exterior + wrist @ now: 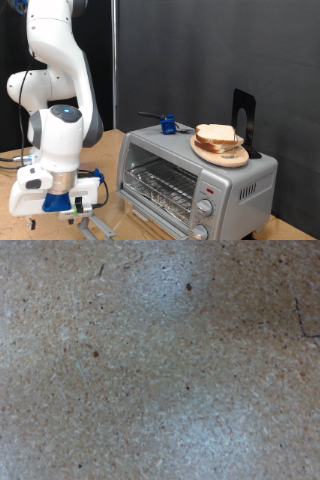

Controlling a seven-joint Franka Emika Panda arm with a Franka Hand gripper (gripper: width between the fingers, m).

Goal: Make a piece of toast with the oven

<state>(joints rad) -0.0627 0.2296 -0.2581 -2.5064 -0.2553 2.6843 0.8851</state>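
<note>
Atop oven (200, 175), toast (218, 136); wrist shows tabletop (160, 370).

We see the oven (195, 180) on the worktop (20, 160) at the exterior view's right, its door (130, 213) hanging open. On its roof a plate (220, 152) carries two stacked pieces of toast (217, 135), with a clamp (168, 124) to the left and a stand (245, 122) behind. The arm (55, 100) stands at the left.

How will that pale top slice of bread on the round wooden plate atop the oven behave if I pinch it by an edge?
The pale, tan-crusted top slice of bread looks thin, so it is probably light and may sag or tear under an edge pinch. It sits loose on the other slice on the round wooden plate atop the silver toaster oven, so a push likely slides it. The gripper is low beside the oven.
</note>
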